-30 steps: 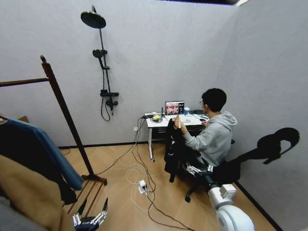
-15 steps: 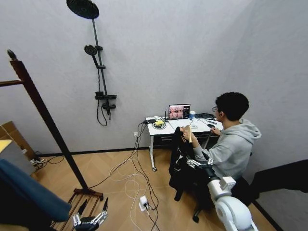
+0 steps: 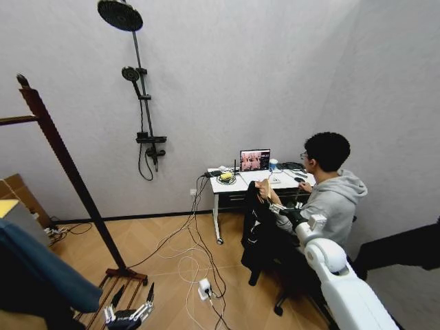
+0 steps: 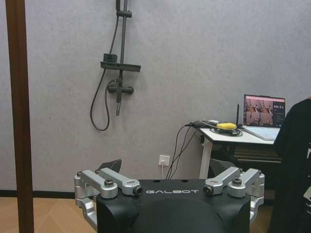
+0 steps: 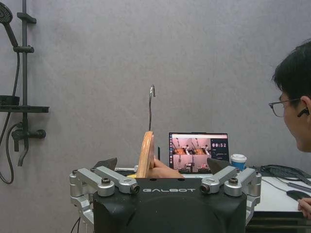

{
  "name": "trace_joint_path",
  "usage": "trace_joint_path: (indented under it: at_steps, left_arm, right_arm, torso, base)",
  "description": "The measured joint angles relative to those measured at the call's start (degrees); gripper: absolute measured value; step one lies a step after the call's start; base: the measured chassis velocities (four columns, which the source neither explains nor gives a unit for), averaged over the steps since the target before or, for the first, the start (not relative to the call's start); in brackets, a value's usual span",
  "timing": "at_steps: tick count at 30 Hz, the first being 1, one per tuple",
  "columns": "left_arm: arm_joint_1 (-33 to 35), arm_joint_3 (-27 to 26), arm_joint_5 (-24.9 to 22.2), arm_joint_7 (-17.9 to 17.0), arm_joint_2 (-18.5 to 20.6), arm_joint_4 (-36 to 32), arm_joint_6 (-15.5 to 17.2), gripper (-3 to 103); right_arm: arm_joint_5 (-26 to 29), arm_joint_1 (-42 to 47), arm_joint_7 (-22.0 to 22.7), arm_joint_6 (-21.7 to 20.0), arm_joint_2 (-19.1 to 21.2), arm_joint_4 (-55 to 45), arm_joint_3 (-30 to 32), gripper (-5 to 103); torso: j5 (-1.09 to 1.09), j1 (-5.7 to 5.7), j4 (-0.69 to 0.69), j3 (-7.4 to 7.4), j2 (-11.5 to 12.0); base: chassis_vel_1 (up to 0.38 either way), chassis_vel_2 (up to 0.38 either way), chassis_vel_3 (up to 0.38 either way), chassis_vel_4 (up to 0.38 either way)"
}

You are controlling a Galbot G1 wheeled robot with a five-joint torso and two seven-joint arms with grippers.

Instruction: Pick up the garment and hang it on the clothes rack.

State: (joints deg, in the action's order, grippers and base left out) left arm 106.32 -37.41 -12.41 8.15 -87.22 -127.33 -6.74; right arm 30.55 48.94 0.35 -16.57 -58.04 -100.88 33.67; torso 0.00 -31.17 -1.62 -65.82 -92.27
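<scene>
Here, the clothes rack, a dark reddish-brown post with one bar, stands at the robot's left, with bare wood floor crossed by cables between it and a white desk against the back wall; beside the desk a seated person's hand holds up the garment, a black jacket on a pale wooden hanger; the right gripper reaches just beside it, fingers spread and holding nothing; the left gripper hangs low near the rack's base, likewise spread and empty.
</scene>
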Motion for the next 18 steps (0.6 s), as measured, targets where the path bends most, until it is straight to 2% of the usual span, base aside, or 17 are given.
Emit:
trace_joint_path:
  at_steps: [10, 12, 13, 15, 18]
  left_arm:
    - [0.00, 0.00, 0.00, 0.00, 0.00, 0.00, 0.00, 100]
    - [0.00, 0.00, 0.00, 0.00, 0.00, 0.00, 0.00, 100]
    - [0.00, 0.00, 0.00, 0.00, 0.00, 0.00, 0.00, 100]
    - [0.00, 0.00, 0.00, 0.00, 0.00, 0.00, 0.00, 100]
    - [0.00, 0.00, 0.00, 0.00, 0.00, 0.00, 0.00, 100]
  right_arm:
    - [0.62, -7.67, -3.50, 1.11, 1.90, 7.77, -3.20, 101]
    - [0.55, -9.47, -4.49, 2.17, 2.16, 9.96, -4.34, 91]
    - [0.55, -9.47, -4.49, 2.17, 2.16, 9.96, -4.34, 91]
    - [-0.05, -10.34, -4.71, 2.45, 2.20, 10.98, -4.96, 81]
    - [-0.31, -10.46, -4.85, 2.47, 2.09, 11.29, -5.26, 75]
  torso:
    - [0.00, 0.01, -0.01, 0.00, 0.00]
    - [0.00, 0.01, 0.01, 0.00, 0.00]
    - [0.00, 0.01, 0.01, 0.00, 0.00]
    - [0.00, 0.01, 0.00, 0.00, 0.00]
    - [0.00, 0.01, 0.00, 0.00, 0.00]
  base:
    - [0.000, 0.000, 0.000, 0.000]
    - [0.000, 0.000, 0.000, 0.000]
    - [0.000, 0.000, 0.000, 0.000]
    - [0.000, 0.000, 0.000, 0.000]
    - [0.000, 0.000, 0.000, 0.000]
